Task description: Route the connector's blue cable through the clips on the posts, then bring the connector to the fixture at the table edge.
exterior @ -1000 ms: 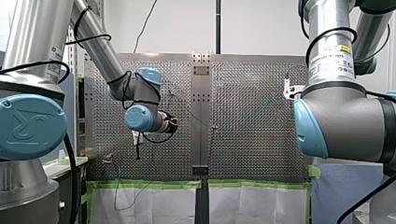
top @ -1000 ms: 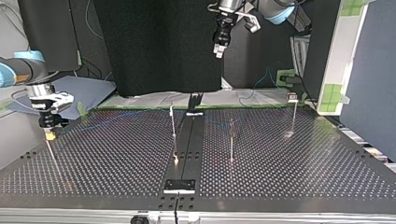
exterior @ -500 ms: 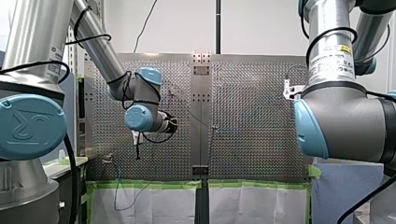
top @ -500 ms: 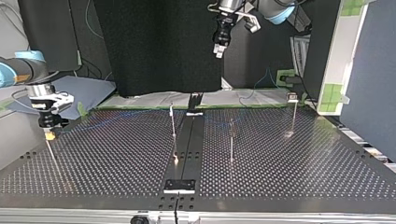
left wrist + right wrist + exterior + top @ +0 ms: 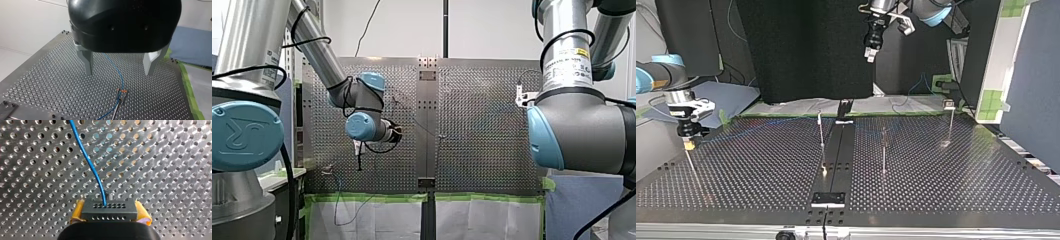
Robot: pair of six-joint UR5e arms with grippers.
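Nearest in the top view, a small black bracket [image 5: 828, 199] with a pale edge caps the near end of the black rail [image 5: 837, 150]. The rail is a flat matte strip running straight down the middle of the perforated metal table [image 5: 946, 185]. A thin upright metal rod, the first post [image 5: 822, 131], stands just beside the rail at the view's left. The second post [image 5: 883, 150] stands near the rail at the right. The third post [image 5: 950, 124], topped by a small block, is well off to the right, toward the rail's far end. Well to the left of the rail, about level with its far half, my right gripper [image 5: 688, 142] hangs low over the table. Its yellow pads [image 5: 78, 211] are clamped on either side of the connector [image 5: 109, 210] — a black rectangular block with two rows of small holes. The blue cable [image 5: 87, 162], thin and glossy, leaves the connector's face and curves away over the shiny holed sheet. High above the rail's far end, a little to its right, my left gripper [image 5: 119, 73] is a rounded black housing with two grey metal fingers [image 5: 87, 61], its jaws wide apart. Below it the cable reaches an orange clip [image 5: 122, 91] on a post top — which post I cannot tell. Past the rail's far end runs green tape [image 5: 367, 197], and a blue cloth [image 5: 731, 97] lies far off to the left.
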